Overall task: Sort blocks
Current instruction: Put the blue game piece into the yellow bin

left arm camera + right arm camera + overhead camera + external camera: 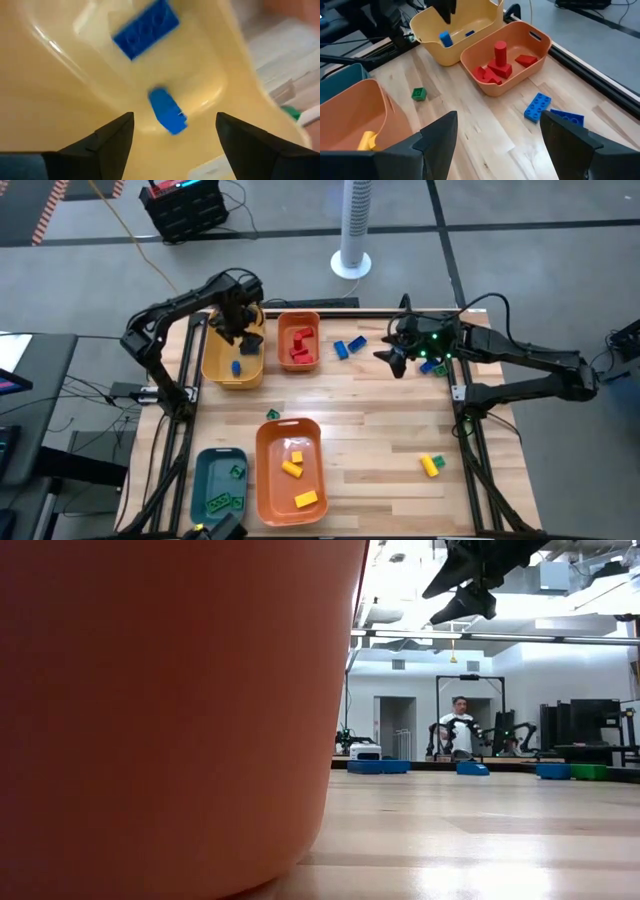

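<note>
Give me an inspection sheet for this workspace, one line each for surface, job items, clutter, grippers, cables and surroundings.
Surface: wooden table, mostly bare in the middle.
Job's things: blue blocks in the yellow bin; red blocks in the far orange bin; yellow blocks in the near orange bin; green blocks in the teal bin. Loose on the table: three blue blocks, two green blocks, a yellow and green pair.
Clutter: nothing seen.
Grippers: left gripper open above the yellow bin; right gripper open, empty, above the table's far right.
Cables: several on the floor at left.
Surroundings: white tower fan; a standing person far behind.
</note>
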